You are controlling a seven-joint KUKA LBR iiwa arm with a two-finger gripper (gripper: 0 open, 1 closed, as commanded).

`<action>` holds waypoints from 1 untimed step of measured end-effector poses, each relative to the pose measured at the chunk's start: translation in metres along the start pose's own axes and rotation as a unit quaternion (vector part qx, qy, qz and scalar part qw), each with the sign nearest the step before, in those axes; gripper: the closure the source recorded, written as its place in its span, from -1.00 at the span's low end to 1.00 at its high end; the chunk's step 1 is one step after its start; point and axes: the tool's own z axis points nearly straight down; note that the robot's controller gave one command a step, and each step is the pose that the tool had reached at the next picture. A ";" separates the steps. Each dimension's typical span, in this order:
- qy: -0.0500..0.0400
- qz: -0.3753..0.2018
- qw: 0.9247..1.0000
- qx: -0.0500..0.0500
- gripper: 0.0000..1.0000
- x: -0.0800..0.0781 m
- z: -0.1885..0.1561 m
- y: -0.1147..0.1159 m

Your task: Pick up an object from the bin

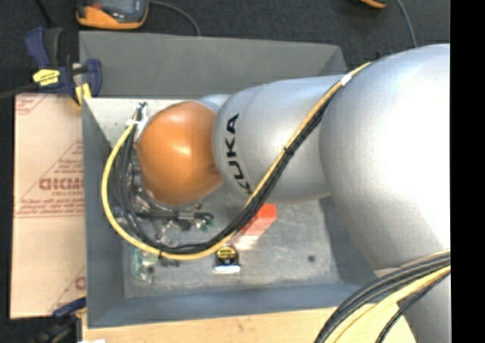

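Observation:
My gripper [161, 215] shows as a dark body under the wrist, low over the left half of the bin. Just to its right, a red and white box [258, 229] lies on the bin floor, partly under the arm. A small yellow and black tape measure [226, 257] sits in front of that box, close to the front wall. At the front left corner, below the gripper, is a small greenish clear thing [142, 265].
The arm reaches in from the right and covers the middle and right of the bin. A small metal thing [139, 115] pokes out near the back left corner. Bare floor shows at the front right.

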 end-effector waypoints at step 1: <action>0.004 -0.194 0.981 -0.002 -1.00 0.031 0.033 0.029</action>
